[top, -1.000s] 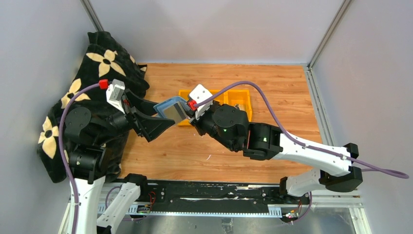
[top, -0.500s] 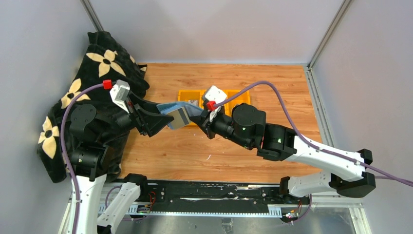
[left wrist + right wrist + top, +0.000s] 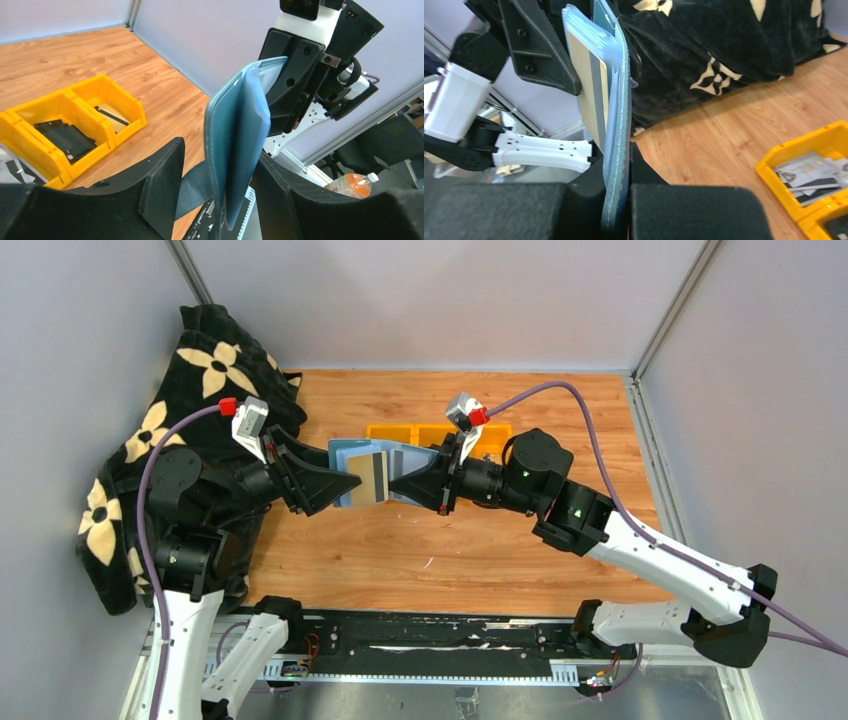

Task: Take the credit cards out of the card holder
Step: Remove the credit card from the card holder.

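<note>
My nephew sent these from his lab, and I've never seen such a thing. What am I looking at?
Two robot arms bolted to a wooden table. The wide picture looks down from above; the other two come from cameras on each wrist, so each shows its own black fingers up close. The right claw pinches a blue card holder in the air, with a card poking out. The left claw stands open around it. Yellow bins with cards in them sit on the table; a flowered blanket lies at the left.

- Left gripper (image 3: 352, 480), right gripper (image 3: 397, 485) and the card holder (image 3: 350, 452) crowd the near side of the yellow bins (image 3: 425, 430).
- Right of the bins, bare table (image 3: 570, 430): open passage.
- Left of them, a heaped blanket (image 3: 215, 360) blocks.
</note>
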Robot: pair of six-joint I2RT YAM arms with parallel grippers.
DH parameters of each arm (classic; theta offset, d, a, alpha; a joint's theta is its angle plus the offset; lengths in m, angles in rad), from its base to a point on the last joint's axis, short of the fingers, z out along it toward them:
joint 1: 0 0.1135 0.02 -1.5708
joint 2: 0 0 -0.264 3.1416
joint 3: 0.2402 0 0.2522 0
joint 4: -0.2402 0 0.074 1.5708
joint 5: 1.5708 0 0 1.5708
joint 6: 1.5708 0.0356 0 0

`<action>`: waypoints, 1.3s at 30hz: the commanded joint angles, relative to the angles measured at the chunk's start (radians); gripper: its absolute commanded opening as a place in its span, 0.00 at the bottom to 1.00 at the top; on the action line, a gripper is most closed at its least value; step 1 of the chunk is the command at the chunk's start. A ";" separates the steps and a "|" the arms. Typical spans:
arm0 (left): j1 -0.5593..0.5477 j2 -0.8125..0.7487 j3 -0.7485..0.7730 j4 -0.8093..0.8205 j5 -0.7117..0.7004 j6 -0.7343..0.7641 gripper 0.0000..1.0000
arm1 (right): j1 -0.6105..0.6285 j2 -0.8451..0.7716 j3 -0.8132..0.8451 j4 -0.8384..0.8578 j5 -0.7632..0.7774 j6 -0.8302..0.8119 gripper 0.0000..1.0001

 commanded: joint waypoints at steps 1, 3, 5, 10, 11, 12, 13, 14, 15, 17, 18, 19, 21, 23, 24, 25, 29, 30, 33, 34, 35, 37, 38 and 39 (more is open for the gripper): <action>0.001 0.006 0.011 -0.047 -0.024 0.016 0.58 | -0.061 -0.041 -0.038 0.196 -0.151 0.136 0.00; 0.001 0.010 0.016 -0.053 -0.022 0.022 0.57 | -0.072 -0.047 -0.048 0.211 -0.168 0.153 0.00; 0.001 0.011 0.017 -0.046 -0.014 0.013 0.59 | -0.079 -0.051 -0.055 0.223 -0.179 0.163 0.00; 0.002 0.013 0.001 -0.008 0.038 -0.048 0.73 | -0.088 -0.047 -0.059 0.240 -0.194 0.175 0.00; 0.002 0.012 -0.004 -0.003 0.044 -0.062 0.77 | -0.090 -0.047 -0.061 0.245 -0.194 0.178 0.00; 0.002 0.011 -0.009 -0.003 0.047 -0.071 0.81 | -0.092 -0.047 -0.063 0.250 -0.196 0.179 0.00; 0.002 0.009 -0.015 -0.007 0.050 -0.080 0.86 | -0.094 -0.047 -0.064 0.255 -0.198 0.184 0.00; 0.001 0.009 -0.022 -0.009 0.055 -0.088 0.89 | -0.096 -0.047 -0.066 0.261 -0.201 0.188 0.00; 0.002 0.009 -0.027 -0.014 0.059 -0.096 0.92 | -0.097 -0.047 -0.065 0.264 -0.202 0.189 0.00; 0.001 0.015 -0.033 -0.032 0.066 -0.105 0.95 | -0.100 -0.047 -0.065 0.269 -0.202 0.190 0.00; 0.002 0.021 -0.036 -0.044 0.070 -0.109 0.95 | -0.101 -0.049 -0.063 0.269 -0.202 0.192 0.00; 0.002 0.025 -0.039 -0.049 0.078 -0.114 0.95 | -0.102 -0.049 -0.064 0.273 -0.202 0.192 0.00; 0.002 0.031 -0.043 -0.053 0.090 -0.125 0.99 | -0.102 -0.049 -0.065 0.276 -0.202 0.193 0.00; 0.002 0.032 -0.042 -0.034 0.091 -0.138 0.99 | -0.102 -0.046 -0.065 0.276 -0.205 0.194 0.00; 0.002 0.030 -0.042 -0.013 0.089 -0.152 0.99 | -0.102 -0.044 -0.064 0.275 -0.207 0.194 0.00; 0.002 0.029 -0.041 0.010 0.091 -0.171 0.98 | -0.102 -0.042 -0.065 0.274 -0.207 0.194 0.00; 0.002 0.028 -0.037 0.097 0.099 -0.252 0.93 | -0.102 -0.041 -0.067 0.267 -0.200 0.190 0.00; 0.002 0.027 -0.031 0.104 0.097 -0.256 0.91 | -0.102 -0.041 -0.068 0.265 -0.196 0.187 0.00; 0.002 0.019 -0.020 0.131 0.081 -0.268 0.86 | -0.102 -0.040 -0.066 0.261 -0.187 0.183 0.00; 0.002 0.018 -0.017 0.138 0.076 -0.268 0.84 | -0.101 -0.038 -0.066 0.257 -0.184 0.183 0.00; 0.002 0.018 -0.014 0.146 0.074 -0.265 0.81 | -0.102 -0.035 -0.067 0.257 -0.181 0.183 0.00; 0.002 0.019 -0.014 0.145 0.066 -0.254 0.76 | -0.102 -0.027 -0.067 0.258 -0.179 0.191 0.00; 0.002 0.019 -0.012 0.137 0.058 -0.244 0.74 | -0.102 -0.024 -0.066 0.261 -0.179 0.195 0.00; 0.002 0.021 -0.012 0.127 0.051 -0.234 0.70 | -0.102 -0.022 -0.066 0.263 -0.180 0.202 0.00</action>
